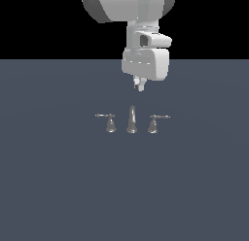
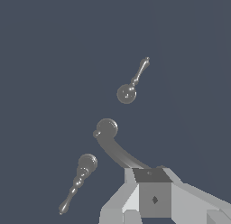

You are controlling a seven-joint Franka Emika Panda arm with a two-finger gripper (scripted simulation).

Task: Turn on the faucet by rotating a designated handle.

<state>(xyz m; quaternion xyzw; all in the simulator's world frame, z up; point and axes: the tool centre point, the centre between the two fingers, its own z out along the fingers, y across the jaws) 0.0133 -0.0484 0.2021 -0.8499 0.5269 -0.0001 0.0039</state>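
Observation:
The faucet point(image 1: 132, 120) is a tiny grey metal set on the dark floor: a slim spout in the middle and two lever handles. The handle point(image 1: 155, 122) whose arm reaches toward the exterior view's right stands beside the spout. Its twin point(image 1: 108, 121) points the other way. My gripper point(image 1: 139, 84) hangs above the set, near the spout, touching nothing. Its fingers look closed and empty. In the wrist view the curved spout point(image 2: 108, 130) lies between two levers point(image 2: 131, 87) point(image 2: 79, 178). I cannot tell which lever is which there. My gripper point(image 2: 140, 191) shows at the edge of that view.
The dark grey floor point(image 1: 58, 186) spreads flat around the faucet. The arm's white wrist housing point(image 1: 146, 60) is above the set.

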